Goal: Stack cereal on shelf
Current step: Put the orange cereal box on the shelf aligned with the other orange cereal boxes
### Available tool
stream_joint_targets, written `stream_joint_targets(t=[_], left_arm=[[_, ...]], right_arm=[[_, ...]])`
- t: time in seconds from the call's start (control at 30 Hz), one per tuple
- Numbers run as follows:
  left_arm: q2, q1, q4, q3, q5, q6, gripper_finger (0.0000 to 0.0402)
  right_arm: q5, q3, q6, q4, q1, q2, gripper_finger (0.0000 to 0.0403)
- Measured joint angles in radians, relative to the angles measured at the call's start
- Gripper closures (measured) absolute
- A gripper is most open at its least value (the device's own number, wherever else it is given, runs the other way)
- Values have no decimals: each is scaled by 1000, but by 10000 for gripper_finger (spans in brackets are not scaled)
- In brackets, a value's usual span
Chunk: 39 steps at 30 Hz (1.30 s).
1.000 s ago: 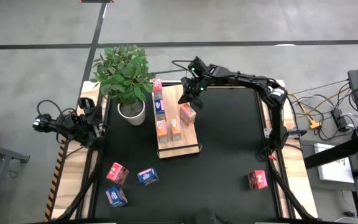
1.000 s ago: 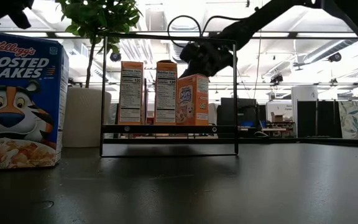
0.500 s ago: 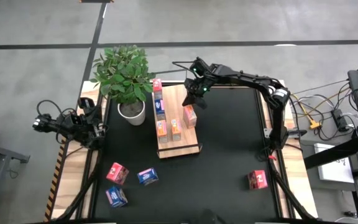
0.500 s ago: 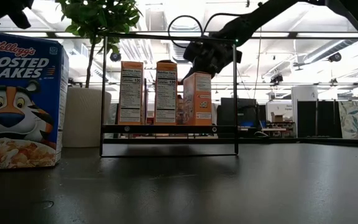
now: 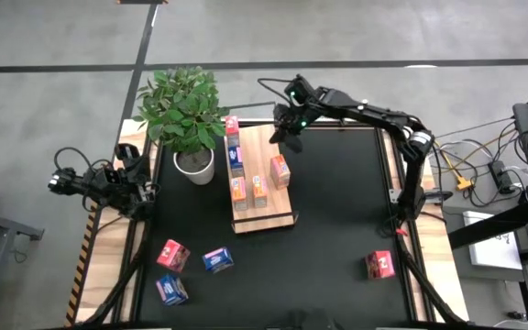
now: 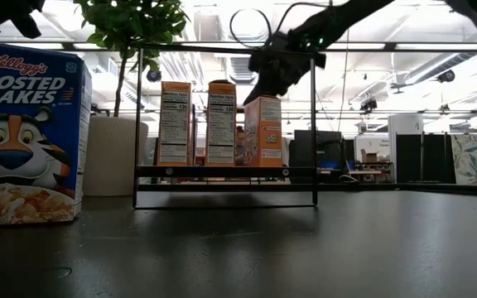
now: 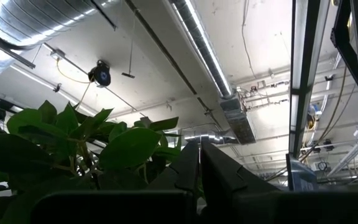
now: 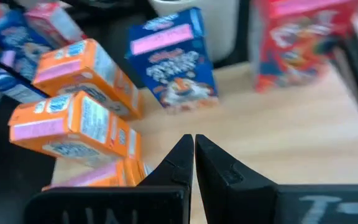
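The big blue cardboard cereal box at the left of the low view reads "Kellogg's FROSTED FLAKES" above a cartoon tiger. On the long light-wood shelf board with its thin black wire frame, two small orange boxes turn nutrition-facts panels to that camera; the finer print cannot be read.

Five small boxes stand on the shelf: a red one, a blue one, and three orange ones, the nearest to the right gripper at. Four more lie on the black tabletop: a pink-red box, two blue boxes (the second just below the pink one), and a red box well apart at the right.

The right gripper hangs above the shelf's far end, fingers closed together on nothing. The left gripper waits off the table's left edge beside a leafy potted plant in a white pot, fingers pressed together, empty.

Beyond the table is an office hall with ceiling ducts and strip lights.
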Motion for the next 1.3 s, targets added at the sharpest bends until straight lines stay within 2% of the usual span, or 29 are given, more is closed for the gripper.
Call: stream_joint_targets(t=[0.37,0.5,0.6,0.73,0.8,1.1,1.3], left_arm=[[0,0,-6,0,0,0,402],[0,0,-6,0,0,0,402],[0,0,-7,0,0,0,402],[0,0,-7,0,0,0,402],[0,0,-7,0,0,0,402],[0,0,-7,0,-1,0,402],[0,0,-7,0,-1,0,402]], right_arm=[[318,-2,92,-337,0,-173,394],[315,-93,122,-303,7,-195,394],[306,-189,123,-202,30,-196,394],[189,-295,134,-58,64,-194,394],[163,-327,149,-19,84,-194,394],[161,-352,191,57,158,-193,394],[163,-352,203,57,164,-191,394]])
